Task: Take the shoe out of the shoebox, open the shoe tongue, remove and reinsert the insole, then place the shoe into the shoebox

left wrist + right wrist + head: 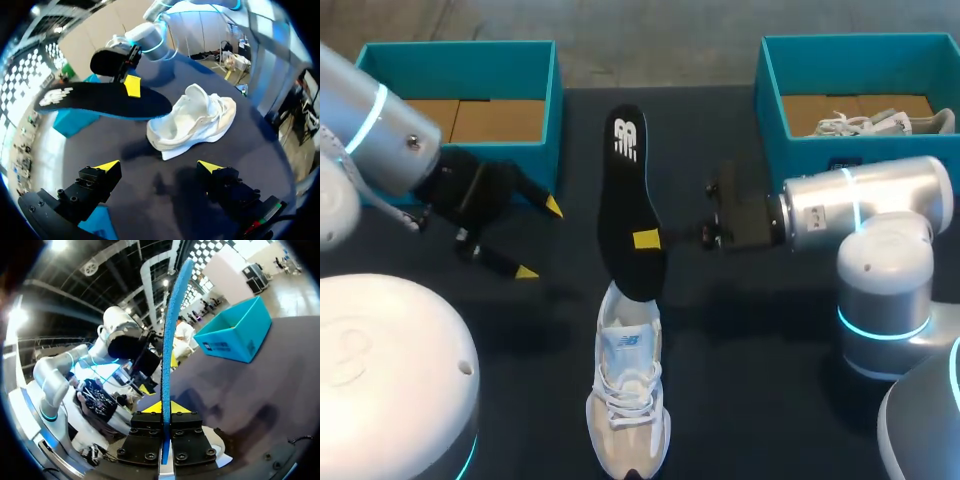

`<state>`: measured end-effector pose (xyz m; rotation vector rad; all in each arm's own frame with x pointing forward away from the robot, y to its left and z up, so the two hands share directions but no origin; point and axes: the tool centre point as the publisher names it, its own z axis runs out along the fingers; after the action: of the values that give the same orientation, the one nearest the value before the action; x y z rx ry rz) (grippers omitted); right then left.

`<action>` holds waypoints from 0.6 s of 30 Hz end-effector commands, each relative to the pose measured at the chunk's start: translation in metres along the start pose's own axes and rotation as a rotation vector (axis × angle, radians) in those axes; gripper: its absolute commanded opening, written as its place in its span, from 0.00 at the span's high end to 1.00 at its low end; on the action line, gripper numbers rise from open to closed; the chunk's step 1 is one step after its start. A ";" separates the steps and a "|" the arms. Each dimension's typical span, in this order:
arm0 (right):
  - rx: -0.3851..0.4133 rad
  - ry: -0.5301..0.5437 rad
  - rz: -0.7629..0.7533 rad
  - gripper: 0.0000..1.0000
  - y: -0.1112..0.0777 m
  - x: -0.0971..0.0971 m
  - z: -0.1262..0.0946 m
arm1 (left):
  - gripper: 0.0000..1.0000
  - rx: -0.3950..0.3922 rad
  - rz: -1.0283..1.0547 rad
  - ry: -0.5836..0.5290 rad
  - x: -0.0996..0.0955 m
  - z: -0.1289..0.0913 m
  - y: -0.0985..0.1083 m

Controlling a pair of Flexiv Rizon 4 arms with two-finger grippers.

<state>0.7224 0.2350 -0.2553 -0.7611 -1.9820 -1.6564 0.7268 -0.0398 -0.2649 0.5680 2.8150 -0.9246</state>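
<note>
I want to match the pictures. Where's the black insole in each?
Head view: insole mid-table, tip by the white shoe.
Left wrist view: ahead of the left hand, by the shoe.
Right wrist view: edge-on, held in the right hand.
Shared landmark: right hand gripping it.

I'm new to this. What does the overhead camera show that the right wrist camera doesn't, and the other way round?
Only the head view: the right shoebox with a second shoe inside, and the insole's broad black face. Only the right wrist view: the insole edge-on, a thin blue strip rising from between the right gripper's shut fingers. Both: the white shoe on the table, the insole held by the right gripper, the left arm, and the left shoebox.
</note>
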 end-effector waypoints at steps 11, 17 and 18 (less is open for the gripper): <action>-0.013 -0.043 -0.039 1.00 -0.012 -0.003 0.008 | 0.00 0.044 -0.092 0.088 -0.003 0.022 0.001; -0.013 -0.043 -0.039 1.00 -0.012 -0.003 0.008 | 0.00 0.031 -0.101 0.086 -0.003 0.025 0.002; -0.013 -0.043 -0.039 1.00 -0.012 -0.003 0.008 | 0.00 0.030 -0.121 0.092 -0.002 0.028 0.004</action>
<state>0.7163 0.2396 -0.2675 -0.7716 -2.0271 -1.6918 0.7315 -0.0512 -0.2848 0.4846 2.9366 -1.0009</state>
